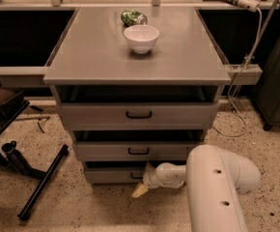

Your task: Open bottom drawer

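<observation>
The bottom drawer (112,175) is the lowest, narrowest grey front of the three-drawer cabinet. Its small black handle (136,176) shows only partly, behind my wrist. It stands out about as far as the drawers above. My gripper (141,190) reaches in from the right on a white arm (217,187), right in front of that handle at the drawer's centre, its pale tip pointing down and left toward the floor.
The middle drawer (138,151) and top drawer (139,114) sit above. A white bowl (141,37) and a green can (133,17) rest on the cabinet top (82,57). A black stand leg (42,182) lies on the floor at the left. A cable (236,110) hangs at the right.
</observation>
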Controlling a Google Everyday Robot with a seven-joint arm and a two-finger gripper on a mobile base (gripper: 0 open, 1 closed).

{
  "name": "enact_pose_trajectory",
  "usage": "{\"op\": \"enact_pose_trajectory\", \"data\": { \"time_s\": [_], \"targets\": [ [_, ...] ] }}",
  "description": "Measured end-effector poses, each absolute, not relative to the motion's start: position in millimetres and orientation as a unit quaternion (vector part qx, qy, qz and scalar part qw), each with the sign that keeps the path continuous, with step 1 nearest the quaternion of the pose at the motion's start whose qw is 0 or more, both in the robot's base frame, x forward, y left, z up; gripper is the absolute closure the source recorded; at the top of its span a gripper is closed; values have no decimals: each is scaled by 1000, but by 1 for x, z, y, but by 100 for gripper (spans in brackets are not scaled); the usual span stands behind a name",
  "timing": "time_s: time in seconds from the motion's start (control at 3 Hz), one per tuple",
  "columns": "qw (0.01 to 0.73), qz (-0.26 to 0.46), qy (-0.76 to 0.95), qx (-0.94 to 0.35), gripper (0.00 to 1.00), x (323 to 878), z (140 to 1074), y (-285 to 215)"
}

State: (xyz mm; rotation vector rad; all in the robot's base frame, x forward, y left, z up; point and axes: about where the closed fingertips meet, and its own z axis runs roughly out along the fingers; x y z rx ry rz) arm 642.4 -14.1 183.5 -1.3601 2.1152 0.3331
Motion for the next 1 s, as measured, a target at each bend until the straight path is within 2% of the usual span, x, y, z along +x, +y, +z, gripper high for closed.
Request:
{"op": "enact_pose_trajectory", "data": {
  "time_s": [1.0],
  "targets": [
    [274,135,797,-520,0,642,168,-3]
  ]
}}
